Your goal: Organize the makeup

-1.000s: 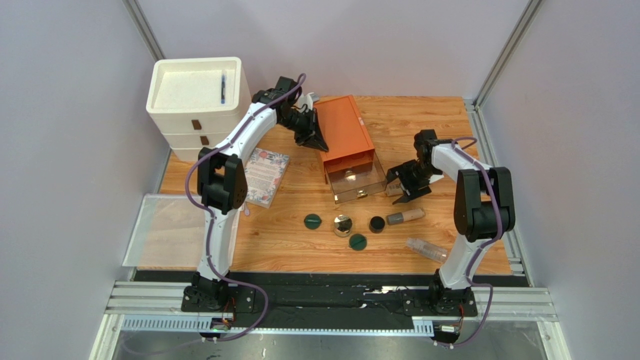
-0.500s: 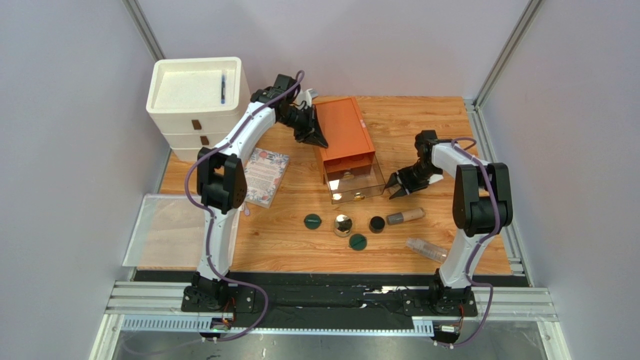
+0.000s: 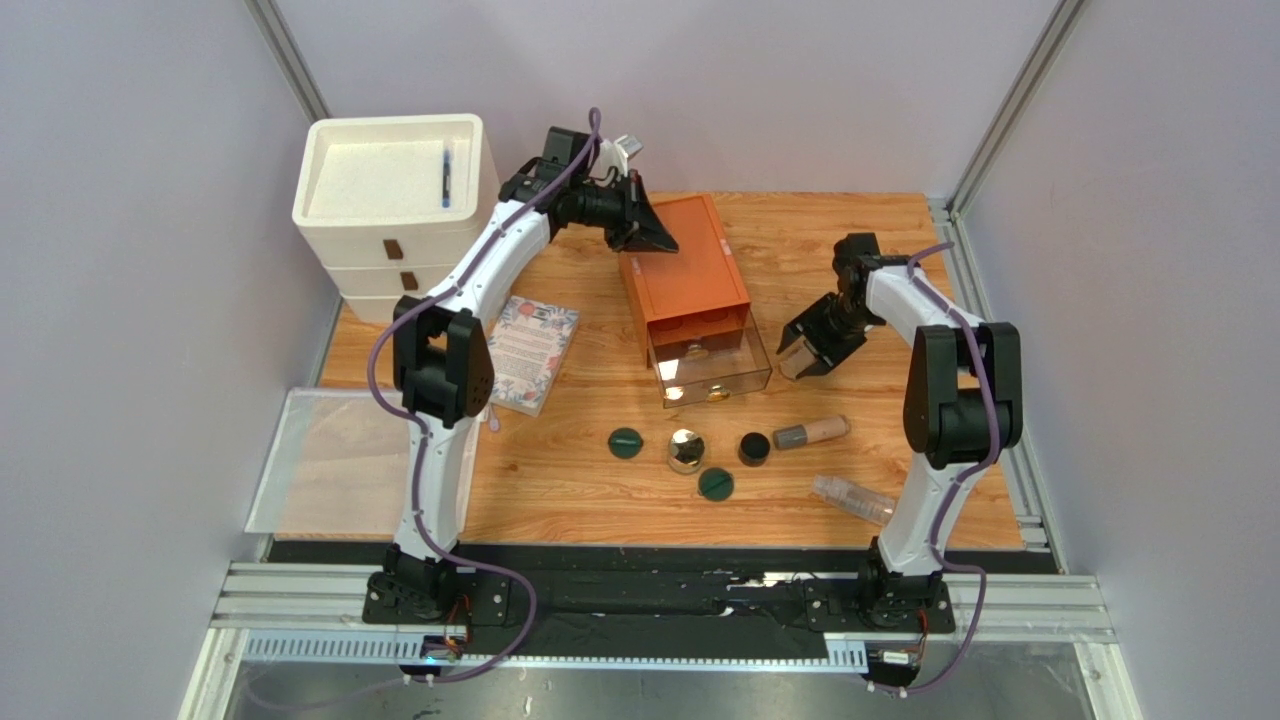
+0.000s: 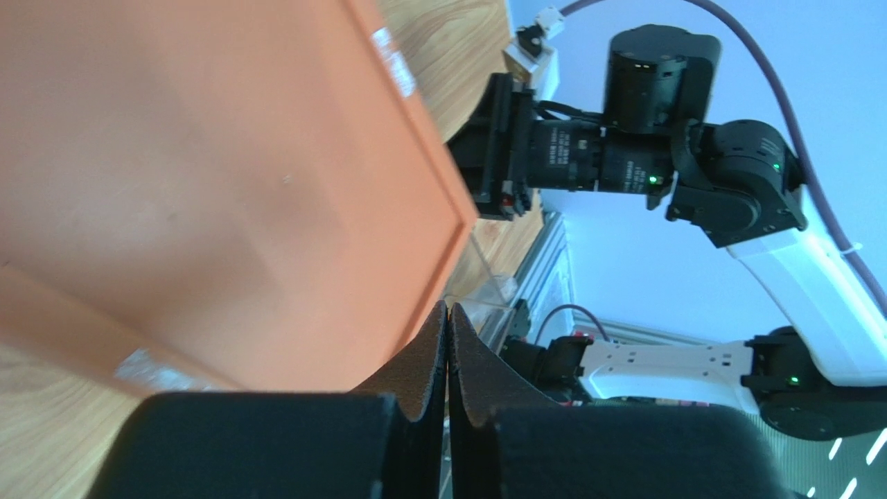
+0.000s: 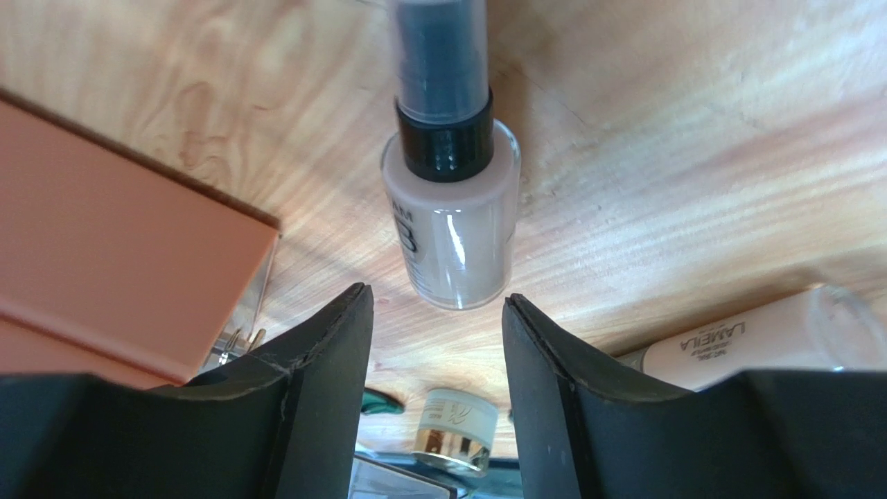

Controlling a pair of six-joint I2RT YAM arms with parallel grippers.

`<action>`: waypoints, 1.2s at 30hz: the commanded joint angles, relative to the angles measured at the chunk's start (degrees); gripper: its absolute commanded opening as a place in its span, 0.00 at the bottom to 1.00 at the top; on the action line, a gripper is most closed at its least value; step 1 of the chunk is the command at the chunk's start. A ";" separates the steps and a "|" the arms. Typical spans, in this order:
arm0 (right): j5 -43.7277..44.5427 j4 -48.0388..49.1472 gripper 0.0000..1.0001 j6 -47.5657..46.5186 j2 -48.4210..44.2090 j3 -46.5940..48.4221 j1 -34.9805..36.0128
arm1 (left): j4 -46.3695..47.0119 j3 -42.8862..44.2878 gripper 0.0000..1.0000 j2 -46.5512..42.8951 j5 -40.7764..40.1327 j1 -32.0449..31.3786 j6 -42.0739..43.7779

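Right claw (image 5: 435,304) gapes empty over the wooden bench (image 3: 842,248); left claw (image 4: 448,317) is pinched closed. Orange box (image 3: 684,270) has its clear drawer (image 3: 721,368) open.

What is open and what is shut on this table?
orange drawer box, clear bottom drawer pulled out
white drawer unit, drawers shut
left end effector, shut, empty
right end effector, open, empty
beige bottle, capped, not gripped
beige tube, capped, lying down
clear bottle, lying down
dark green compacts, closed
black jar, lid on
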 commanded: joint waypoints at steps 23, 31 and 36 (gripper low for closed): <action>8.23 -1.25 0.52 -16.86 8.24 6.07 -0.37 | 2.50 1.22 0.00 -2.53 -0.10 -2.25 -2.15; 12.35 -2.56 0.67 -21.35 6.83 8.70 -0.46 | 2.94 0.43 0.00 -2.80 0.08 -2.34 -2.15; 13.23 -2.39 0.64 -21.26 10.25 10.99 -0.46 | 3.11 -0.27 0.00 -2.98 0.25 -2.34 -1.88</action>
